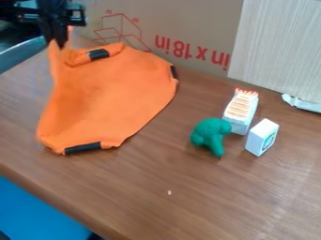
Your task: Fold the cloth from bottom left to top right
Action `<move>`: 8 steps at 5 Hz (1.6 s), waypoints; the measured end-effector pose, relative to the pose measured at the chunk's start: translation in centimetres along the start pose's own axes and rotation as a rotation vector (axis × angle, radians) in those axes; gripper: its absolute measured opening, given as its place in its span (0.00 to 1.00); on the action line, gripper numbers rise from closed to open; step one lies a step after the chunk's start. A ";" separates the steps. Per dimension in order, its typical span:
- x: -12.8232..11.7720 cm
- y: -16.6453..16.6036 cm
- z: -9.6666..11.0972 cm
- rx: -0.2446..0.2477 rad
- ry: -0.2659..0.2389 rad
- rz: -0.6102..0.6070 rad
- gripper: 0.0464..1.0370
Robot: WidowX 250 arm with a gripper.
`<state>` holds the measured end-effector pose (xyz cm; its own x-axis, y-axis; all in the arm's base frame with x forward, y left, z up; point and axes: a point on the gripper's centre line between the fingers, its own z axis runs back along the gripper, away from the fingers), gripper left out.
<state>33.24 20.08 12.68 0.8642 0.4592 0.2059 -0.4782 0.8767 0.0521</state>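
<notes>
Brown wood-grain counter (213, 197) takes up most of the view. Cardboard box (194, 18) stands along its back, red line drawing and red print on it, the print upside down. Orange cloth (106, 93) is on the left half of the counter, in front of the cardboard; broad part lies fairly flat, upper-left part is drawn up into a narrow peak, with a loose fold beside it. Pale wood-grain panel (276, 42) upright at back right, next to the cardboard. Blue surface (37, 211) at lower left, past the counter's front edge. Black claw (61, 44) at upper left, pointing down, clenched on the cloth at the raised peak. Green toy (210, 133) right of centre, bumpy, well apart from the cloth. Striped block (240, 110) just behind it and to the right, white sides, orange-and-cream top, red at the far end. White block (262, 137) right of the green toy, dark mark on one side. White strip (302, 103) at the right, by the panel's foot. Dark patches (83, 148) on the cloth: near edge, right edge, upper fold. Pale speck (169, 192) on the counter, nearer the front.
</notes>
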 end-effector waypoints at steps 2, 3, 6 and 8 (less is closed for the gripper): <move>1.5 -4.8 0.2 -0.001 0.041 -0.032 0.03; 1.8 -7.6 0.3 0.013 0.026 -0.067 0.03; 1.2 -13.6 -0.6 0.048 0.045 -0.106 0.03; 2.1 -16.2 -3.0 0.098 0.080 -0.066 0.05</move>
<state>43.32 7.23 9.37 0.9023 0.4140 0.1204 -0.4292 0.8891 0.1593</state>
